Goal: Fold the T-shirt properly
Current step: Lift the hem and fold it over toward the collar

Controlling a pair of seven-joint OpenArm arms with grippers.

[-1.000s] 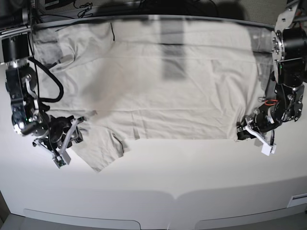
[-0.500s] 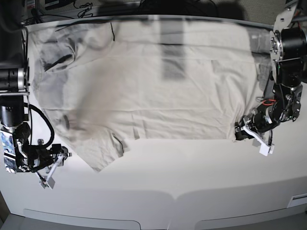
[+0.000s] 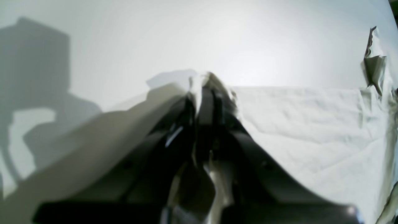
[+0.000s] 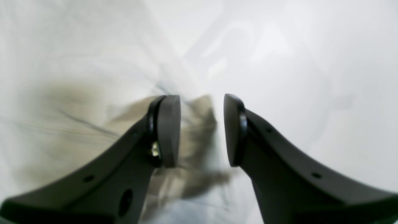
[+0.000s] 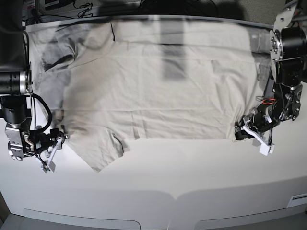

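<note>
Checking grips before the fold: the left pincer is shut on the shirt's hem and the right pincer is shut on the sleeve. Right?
Half right. The left pincer is shut on the shirt hem, but the right pincer is open and holds nothing; the right wrist view shows its jaws apart, with the sleeve lying loose beneath.

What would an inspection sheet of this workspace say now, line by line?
Surface: white tabletop, bare along its front.
Job's things: T-shirt spread flat, slightly wrinkled, one sleeve pointing to the front edge.
Clutter: nothing seen.
Grippers: left tool shut on the T-shirt's hem corner; right tool open, beside the sleeve, holding nothing.
Cables: black cable looping on the right arm; red wire on the left arm.
Surroundings: dark equipment behind the table, unclear.
</note>
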